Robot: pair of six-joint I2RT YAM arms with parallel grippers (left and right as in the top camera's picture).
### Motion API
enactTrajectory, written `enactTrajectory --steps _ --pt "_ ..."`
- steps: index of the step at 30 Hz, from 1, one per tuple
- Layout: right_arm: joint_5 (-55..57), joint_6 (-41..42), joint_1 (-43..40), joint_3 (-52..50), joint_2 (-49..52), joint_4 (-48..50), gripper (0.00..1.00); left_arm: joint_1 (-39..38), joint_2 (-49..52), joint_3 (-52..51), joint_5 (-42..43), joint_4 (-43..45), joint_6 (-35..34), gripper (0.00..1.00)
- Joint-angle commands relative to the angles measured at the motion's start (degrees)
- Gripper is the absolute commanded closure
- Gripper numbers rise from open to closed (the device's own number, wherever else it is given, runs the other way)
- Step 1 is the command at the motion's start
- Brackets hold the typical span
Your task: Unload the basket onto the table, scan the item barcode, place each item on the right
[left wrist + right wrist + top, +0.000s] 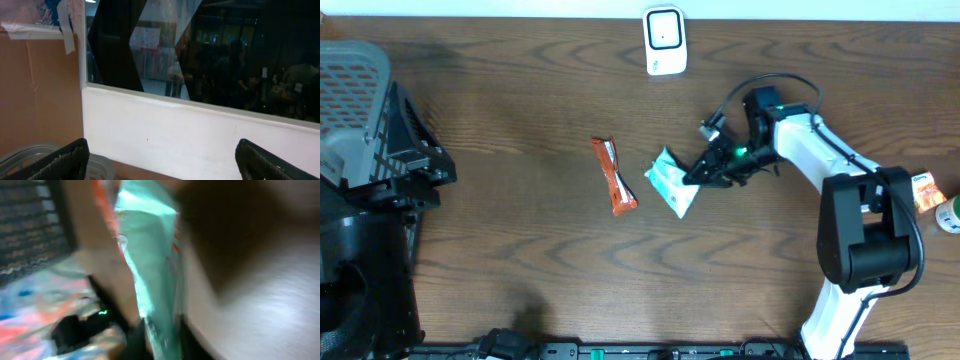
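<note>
Counting from overhead: one teal packet (672, 182) mid-table, one orange bar (614, 176) just left of it, one white scanner (664, 40) at the far edge. Right gripper (703, 173) touches the packet; I cannot tell whether it pinches. Left gripper (162, 161) spread wide.

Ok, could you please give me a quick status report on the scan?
Left gripper open, empty. Right gripper at edge of teal packet; grip unclear, view blurred. Packet not yet at the scanner. Orange bar beside packet, nothing between packet and scanner.
</note>
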Motion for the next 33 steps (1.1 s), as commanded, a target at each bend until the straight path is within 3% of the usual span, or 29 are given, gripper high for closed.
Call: enactTrajectory --steps 1,4,10,11,14,15,16,22,27,33 --pt "11.45 -0.61 -1.88 -0.46 1.25 -0.22 0.55 0.31 -0.09 -0.17 0.02 0.04 -0.5 0.07" --pt "18.14 0.87 -3.02 -0.46 1.25 -1.22 0.31 0.31 -0.09 -0.17 0.04 0.04 -0.5 0.07" --pt "20.96 1.22 -3.45 -0.46 1.25 2.23 0.18 0.31 -0.09 -0.17 0.04 0.04 -0.5 0.06" --pt "22.12 2.32 -3.45 -0.46 1.25 3.5 0.21 0.31 -0.09 -0.17 0.04 0.04 -0.5 0.07" --pt "28.94 9.14 -3.06 -0.46 1.25 6.88 0.81 0.31 -0.09 -0.17 0.04 0.04 -0.5 0.07" --pt "30.45 10.82 -2.78 -0.46 1.25 7.41 0.94 0.31 -0.09 -0.17 0.04 0.04 -0.5 0.06" --pt "31.21 11.72 -2.34 -0.48 1.25 7.72 0.99 0.31 -0.09 -0.17 0.04 0.04 -0.5 0.07" --pt "31.19 11.82 2.23 -1.53 1.25 7.23 0.99 0.31 -0.09 -0.17 0.04 0.04 -0.5 0.06" --pt "31.19 11.85 8.39 -5.84 1.25 12.98 0.99 0.31 -0.09 -0.17 0.04 0.07 -0.5 0.07" --pt "27.28 16.61 15.58 -8.94 1.22 13.29 0.99 0.31 -0.13 -0.17 0.04 0.07 -0.5 0.06"
